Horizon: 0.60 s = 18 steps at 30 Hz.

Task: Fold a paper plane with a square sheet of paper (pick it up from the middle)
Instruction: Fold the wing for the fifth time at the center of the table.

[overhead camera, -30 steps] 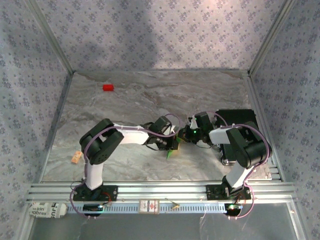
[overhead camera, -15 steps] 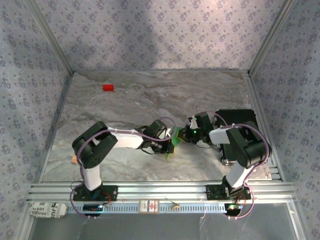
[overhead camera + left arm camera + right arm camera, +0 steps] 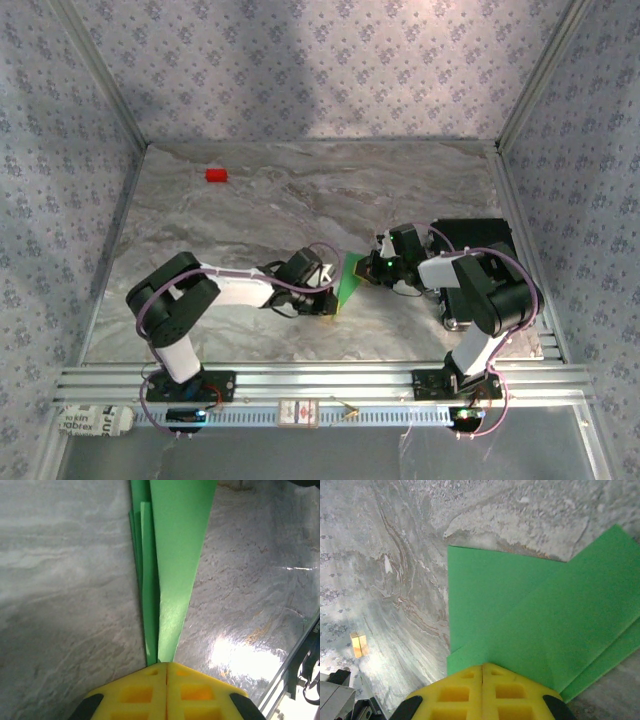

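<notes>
1 green sheet of paper (image 3: 349, 279), folded into several overlapping layers, sits just right of the middle of the marble table (image 3: 250, 210), pinched between 2 grippers. Left gripper (image 3: 328, 297) comes in from the left. In the left wrist view its 2 yellow fingers (image 3: 145, 692) are pressed together with no gap, clamped on the narrow end of the paper (image 3: 176, 555), which fans wider away from them; at least 3 layer edges are visible there. Right gripper (image 3: 369, 271) comes in from the right. In the right wrist view its 2 yellow fingers (image 3: 462, 695) are likewise closed on the paper (image 3: 520, 615), with 2 flaps spreading out at angles. Cannot tell if the paper's lower edge touches the table.

Other items: 1 small red block (image 3: 215, 175) at far left, well apart from the arms; 1 black box (image 3: 478, 238) at right beside the right arm; 1 small tan block (image 3: 358, 645) on the table.
</notes>
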### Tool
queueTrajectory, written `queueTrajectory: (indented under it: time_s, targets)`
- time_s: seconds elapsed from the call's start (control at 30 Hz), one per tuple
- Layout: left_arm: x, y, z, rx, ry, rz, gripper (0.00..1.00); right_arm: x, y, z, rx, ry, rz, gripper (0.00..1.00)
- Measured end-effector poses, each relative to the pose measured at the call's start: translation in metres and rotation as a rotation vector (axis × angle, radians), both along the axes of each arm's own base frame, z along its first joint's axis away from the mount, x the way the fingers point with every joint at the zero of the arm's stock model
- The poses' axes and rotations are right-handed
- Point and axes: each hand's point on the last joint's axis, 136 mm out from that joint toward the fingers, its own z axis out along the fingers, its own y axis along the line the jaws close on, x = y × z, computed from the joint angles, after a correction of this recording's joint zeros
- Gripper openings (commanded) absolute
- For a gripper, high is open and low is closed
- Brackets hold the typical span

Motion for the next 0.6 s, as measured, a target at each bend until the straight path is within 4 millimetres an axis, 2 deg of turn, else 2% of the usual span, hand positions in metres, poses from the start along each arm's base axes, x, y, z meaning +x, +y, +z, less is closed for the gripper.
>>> queueTrajectory:
  time_s: [0.37,0.5,0.6]
  targets:
    - [-0.019,0.028,0.003,0.052,0.005,0.015,0.06,0.0,0.001,0.002,0.005,-0.003,0.005,0.07]
    - [-0.006,0.029,0.015,0.019,-0.009,0.057,0.11,-0.002,-0.003,0.009,-0.019,-0.016,0.005,0.17]
    - [0.013,0.033,0.02,-0.011,-0.012,0.121,0.16,-0.001,-0.007,0.027,-0.031,-0.064,-0.006,0.21]
